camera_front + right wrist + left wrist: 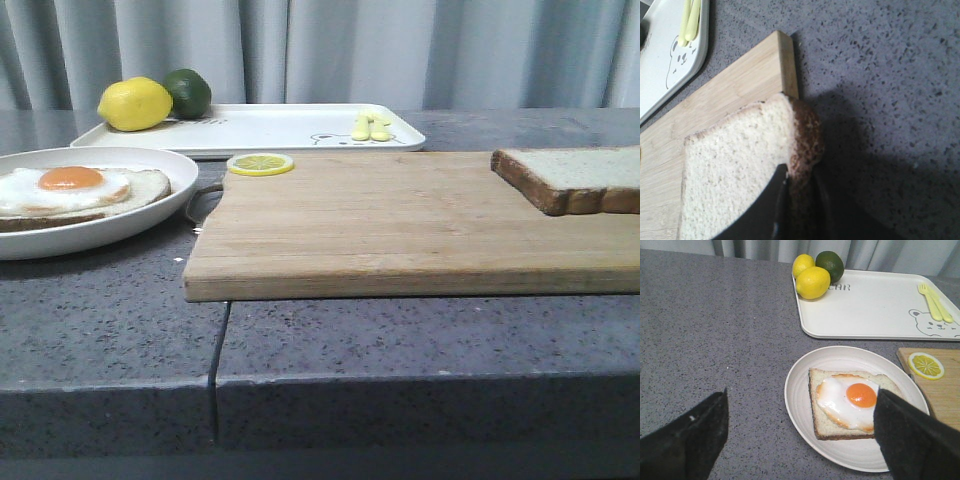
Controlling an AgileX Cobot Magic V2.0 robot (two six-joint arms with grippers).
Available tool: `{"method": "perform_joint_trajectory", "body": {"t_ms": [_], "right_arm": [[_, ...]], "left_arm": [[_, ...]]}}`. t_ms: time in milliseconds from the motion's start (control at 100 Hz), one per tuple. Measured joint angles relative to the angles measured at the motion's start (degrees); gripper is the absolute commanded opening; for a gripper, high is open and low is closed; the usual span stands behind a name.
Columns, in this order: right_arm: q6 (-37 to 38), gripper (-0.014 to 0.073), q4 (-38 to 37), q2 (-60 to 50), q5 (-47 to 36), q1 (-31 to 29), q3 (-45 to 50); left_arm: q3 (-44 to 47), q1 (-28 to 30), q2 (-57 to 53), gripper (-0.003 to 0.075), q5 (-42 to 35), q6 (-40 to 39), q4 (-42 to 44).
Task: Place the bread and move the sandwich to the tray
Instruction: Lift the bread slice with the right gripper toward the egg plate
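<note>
The bread (565, 178) lies at the right end of the wooden cutting board (400, 230). In the right wrist view my right gripper (800, 172) is shut on the brown crust at the edge of the bread (735, 165). The sandwich (75, 190), bread with a fried egg, sits on the round white plate (150, 222) at the left. My left gripper (801, 394) is open and empty above the plate (800, 405), with the sandwich (850, 400) between and beyond its fingers. The white tray (280, 128) lies at the back. Neither gripper shows in the front view.
Two lemons (812, 282) and a lime (830, 265) sit on the tray's left end, and yellow cutlery (935, 302) on its right end. A lemon slice (260, 163) lies on the board's far left corner. The grey counter has a seam (220, 350) near the front.
</note>
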Motion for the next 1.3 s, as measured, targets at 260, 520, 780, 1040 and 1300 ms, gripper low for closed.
{"method": "perform_joint_trajectory", "body": {"t_ms": [260,520,780,1040,1300], "right_arm": [[1.0,-0.0108,0.0,-2.9,2.2,0.0,0.0],[5.2,-0.0108,2.1,-14.3,4.9,1.9,0.0],[6.0,-0.0108,12.8,-20.2,1.7,14.2,0.0],[5.8,-0.0109,21.1,-20.0,-15.8,34.0,-0.1],[5.7,-0.0109,22.7,-12.9,-21.7,44.9,-6.9]], "left_arm": [[0.0,0.0,0.0,0.0557,0.0,0.0,0.0],[0.0,0.0,0.0,0.0557,0.0,0.0,0.0],[0.0,0.0,0.0,0.0557,0.0,0.0,0.0],[0.0,0.0,0.0,0.0557,0.0,0.0,0.0],[0.0,0.0,0.0,0.0557,0.0,0.0,0.0]]}}
